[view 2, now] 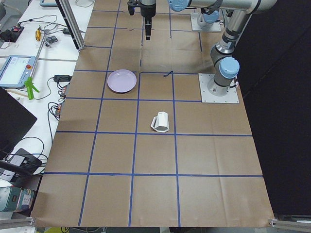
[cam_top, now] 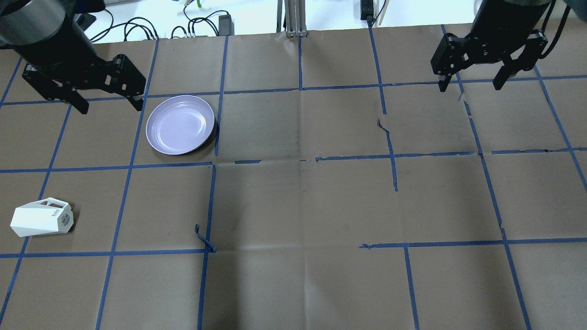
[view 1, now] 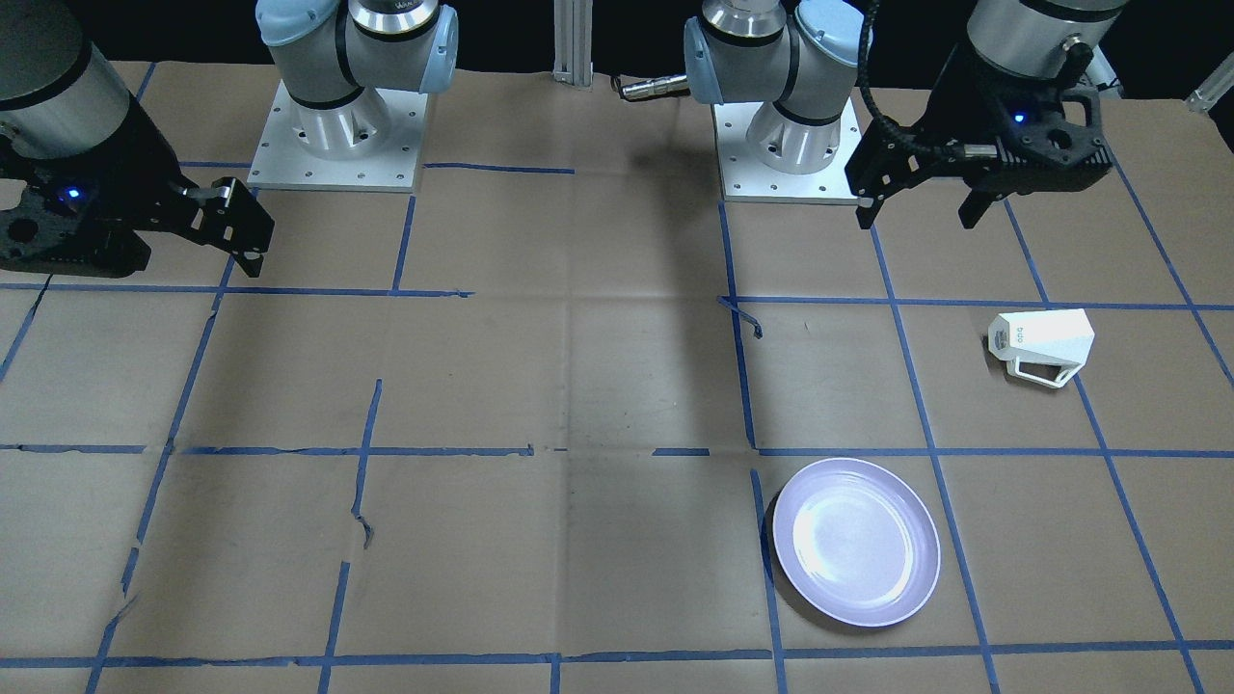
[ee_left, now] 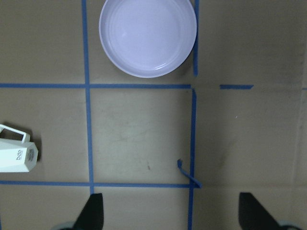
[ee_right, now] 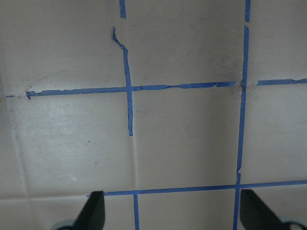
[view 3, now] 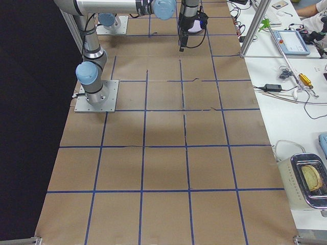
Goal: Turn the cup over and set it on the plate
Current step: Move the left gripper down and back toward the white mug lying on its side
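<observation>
**A:** From across the table, where is the cup?

**B:** The cup (view 1: 1046,342) lies on its side on the paper-covered table (view 1: 578,386), at 3 o'clock in the frame. Its marked narrow base is turned toward the middle. The plate (view 1: 856,542) sits well apart, at about 7 o'clock from it.

**A:** And the left gripper?

**B:** The left gripper (view 1: 918,217) hangs above the table at 10 o'clock from the cup, jaws spread wide, gripping nothing.

**A:** Overhead?

**B:** The cup is at the frame's 8 o'clock, with the plate at 2 o'clock from it. The right gripper (cam_top: 469,86) hovers at the frame's 2 o'clock, far from both, jaws wide apart and empty.

**A:** The side views?

**B:** From the robot's left end, the cup is near centre and the plate lies between 10 and 11 o'clock from it. From the right end, the near arm's gripper hangs over the table at 12 o'clock.

**A:** Wrist cameras?

**B:** On the left wrist, the plate is at 12 o'clock and the cup is cut off by the edge at 9 o'clock. On the right wrist there is only paper and blue tape (ee_right: 128,105).
</observation>
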Tool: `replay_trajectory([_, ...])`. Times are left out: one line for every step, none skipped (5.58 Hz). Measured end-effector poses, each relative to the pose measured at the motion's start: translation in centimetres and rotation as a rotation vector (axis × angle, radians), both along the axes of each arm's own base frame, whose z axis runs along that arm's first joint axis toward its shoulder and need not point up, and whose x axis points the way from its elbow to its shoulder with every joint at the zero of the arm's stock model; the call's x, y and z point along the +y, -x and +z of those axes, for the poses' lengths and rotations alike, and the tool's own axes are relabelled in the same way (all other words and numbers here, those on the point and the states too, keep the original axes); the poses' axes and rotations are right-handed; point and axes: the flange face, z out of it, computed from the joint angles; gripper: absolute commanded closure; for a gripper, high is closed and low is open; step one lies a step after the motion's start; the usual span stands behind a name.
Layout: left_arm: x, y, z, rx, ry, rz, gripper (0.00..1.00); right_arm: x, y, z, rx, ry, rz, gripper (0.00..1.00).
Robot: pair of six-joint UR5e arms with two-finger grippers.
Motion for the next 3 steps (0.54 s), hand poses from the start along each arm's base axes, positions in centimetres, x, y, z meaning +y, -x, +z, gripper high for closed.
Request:
replay_trajectory([1.5,-5.1,0.4,0.019,-0.051,-0.029,0.01,0.0,0.0,0.0,0.000,0.000,0.000,0.00])
replay_trajectory([2.8,-10.1,0.6,0.045,-0.077,-0.079,0.01,0.0,0.0,0.0,0.000,0.000,0.000,0.00])
replay_trajectory([3.9,-15.1,0.5,0.070,-0.084,-0.140,0.01,0.0,0.0,0.0,0.000,0.000,0.000,0.00])
